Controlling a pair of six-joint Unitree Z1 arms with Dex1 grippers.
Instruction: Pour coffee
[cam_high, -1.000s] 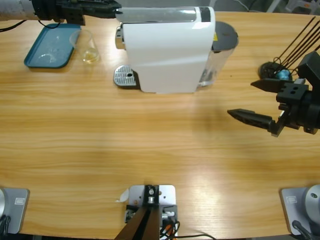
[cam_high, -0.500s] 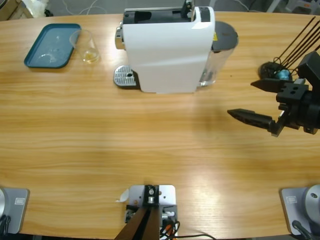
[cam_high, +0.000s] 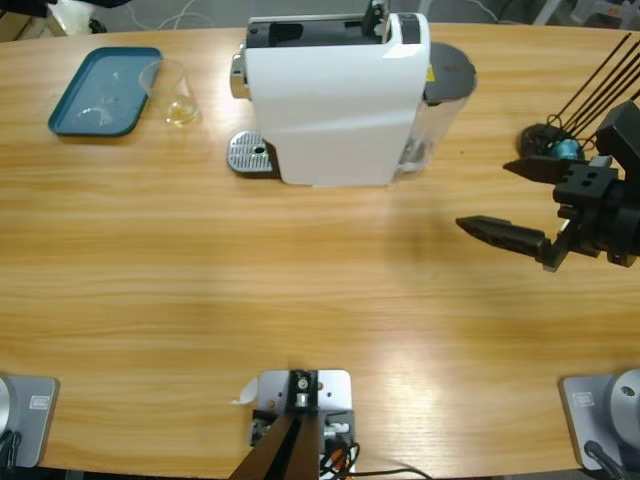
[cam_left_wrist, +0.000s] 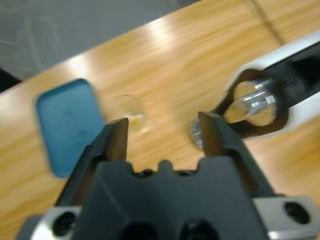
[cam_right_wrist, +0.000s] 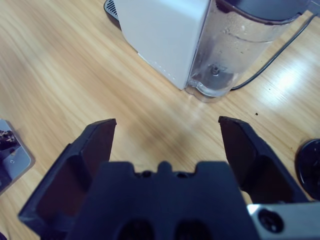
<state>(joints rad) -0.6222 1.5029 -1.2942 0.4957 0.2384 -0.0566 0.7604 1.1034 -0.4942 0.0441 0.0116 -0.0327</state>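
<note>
My left hand (cam_left_wrist: 162, 135) has pulled out of the high view's upper left, gaping and empty, so the white boxy coffee machine (cam_high: 335, 100) stands with its lid raised. The pale amber coffee (cam_high: 180, 115) sits in the clear plastic cup (cam_high: 174, 92), upper left, beside the teal tray (cam_high: 95, 92). Right hand (cam_high: 520, 205) hovers wide, empty over the wooden desk (cam_high: 300, 290). Left wrist view's blurred.

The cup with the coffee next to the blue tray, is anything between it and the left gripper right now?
Nothing visible. In the left wrist view the left gripper hangs above the table with open, empty jaws, and the clear cup with its coffee lies straight ahead past them, between the blue tray and the white machine.
</note>
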